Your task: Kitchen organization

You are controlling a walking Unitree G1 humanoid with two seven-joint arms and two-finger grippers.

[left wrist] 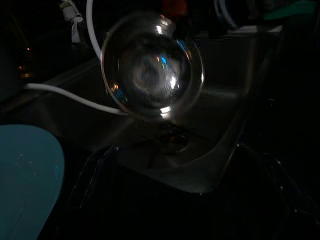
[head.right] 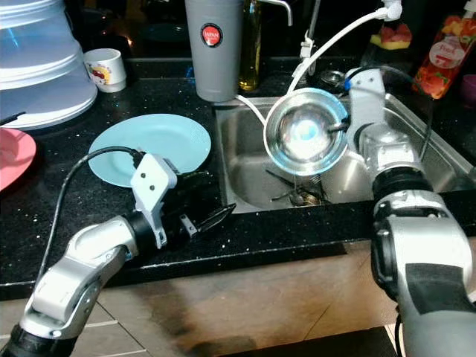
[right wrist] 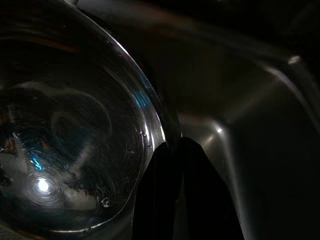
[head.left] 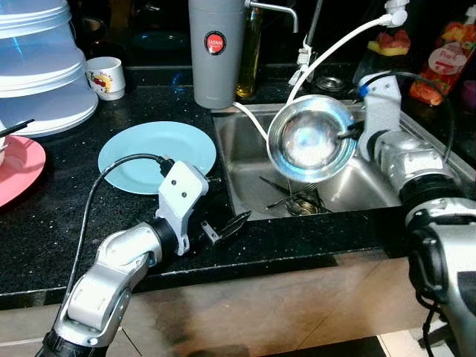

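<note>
A shiny steel bowl [head.left: 311, 149] hangs tilted on its side above the steel sink [head.left: 245, 152], its inside facing me. My right gripper [head.left: 349, 134] is shut on the bowl's right rim; the right wrist view shows its fingers [right wrist: 170, 190] pinching the bowl's [right wrist: 70, 140] edge. My left gripper [head.right: 208, 195] lies low over the black counter by the sink's front left corner, open and holding nothing. A light blue plate [head.left: 149, 152] sits on the counter just behind it. Cutlery [head.left: 297, 199] lies around the drain under the bowl.
A tall grey flask [head.left: 216, 52] and an oil bottle [head.left: 251, 52] stand behind the sink. A white hose [head.left: 335, 48] arcs over it. A white mug [head.left: 105, 77], stacked translucent containers [head.left: 41, 67] and a pink plate [head.left: 18, 167] occupy the left counter.
</note>
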